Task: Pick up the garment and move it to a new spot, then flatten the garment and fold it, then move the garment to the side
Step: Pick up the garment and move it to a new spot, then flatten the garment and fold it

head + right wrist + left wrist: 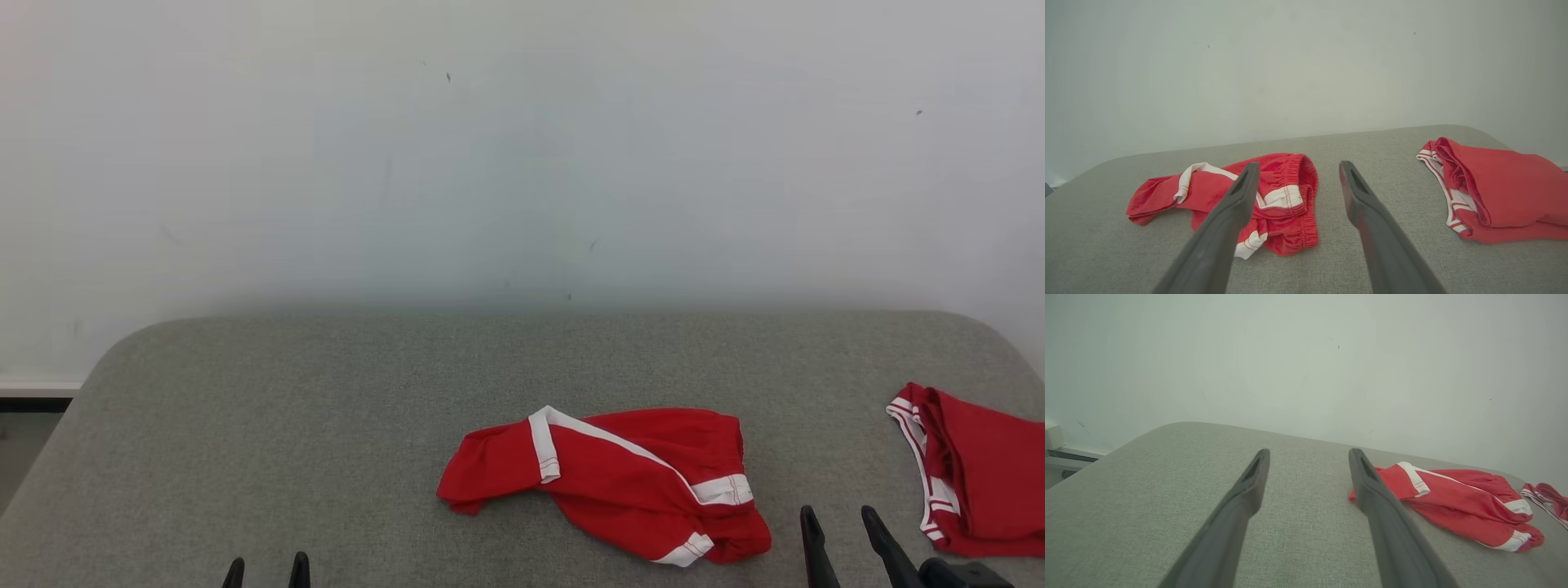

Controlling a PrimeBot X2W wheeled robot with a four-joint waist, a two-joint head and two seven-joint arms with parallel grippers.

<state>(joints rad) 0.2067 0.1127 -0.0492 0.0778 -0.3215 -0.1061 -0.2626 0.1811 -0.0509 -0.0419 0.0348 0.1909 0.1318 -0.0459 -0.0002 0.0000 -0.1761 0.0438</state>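
While both arms wait at the near edge of a grey fabric-covered table (326, 425), nothing is yet in either claw. A crumpled red garment (608, 482) with white trim lies bunched near the front of the table, a little right of centre, one end trailing toward the robot's left and an elastic waistband showing at the other end. A second red garment (976, 469), neater and seemingly folded, sits apart from it at the table's right edge. The left gripper (266, 572) shows only its two dark fingertips at the bottom of the head view, well to the left of the crumpled garment; the left wrist view shows its fingers spread wide over bare cloth, gripping nothing. The right gripper (845, 523) points up between the two garments, just beside the crumpled one's right end, fingers likewise spread wide and empty. A plain white wall (522, 147) stands behind the table. Judging by this layout, the task is at its very first step: picking up the crumpled garment to carry it to a new spot. The next move probably calls for the left gripper to shift right and come down over the crumpled garment's left end, then close on enough fabric to lift the whole piece without dragging it.
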